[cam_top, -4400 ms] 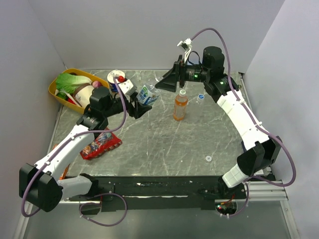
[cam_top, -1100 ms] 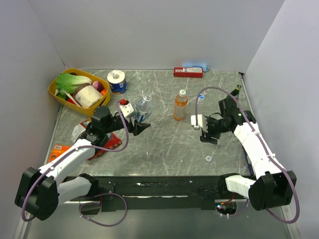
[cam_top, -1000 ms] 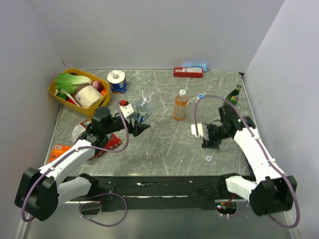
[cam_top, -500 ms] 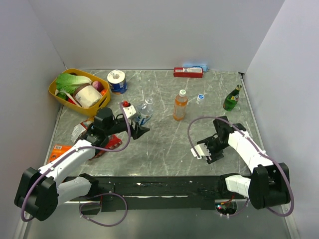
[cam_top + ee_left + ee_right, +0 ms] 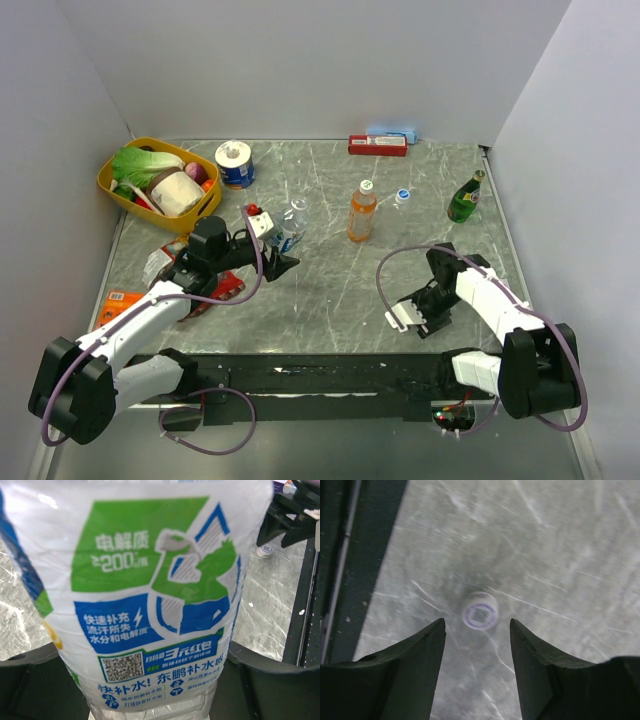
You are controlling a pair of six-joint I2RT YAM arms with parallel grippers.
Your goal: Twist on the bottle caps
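L gripper (image 5: 284, 250) on water bottle (image 5: 292, 220), neck up

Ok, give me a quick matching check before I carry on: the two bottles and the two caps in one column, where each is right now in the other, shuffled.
Things:
1. water bottle
2. white cap
3. orange drink bottle
4. blue cap

Places:
A. lying on the table right below the open right gripper
B. standing upright on its own, mid-table
C. gripped by the left gripper
D. on a clear bottle not far from the green glass bottle

Pairs: 1-C, 2-A, 3-B, 4-D
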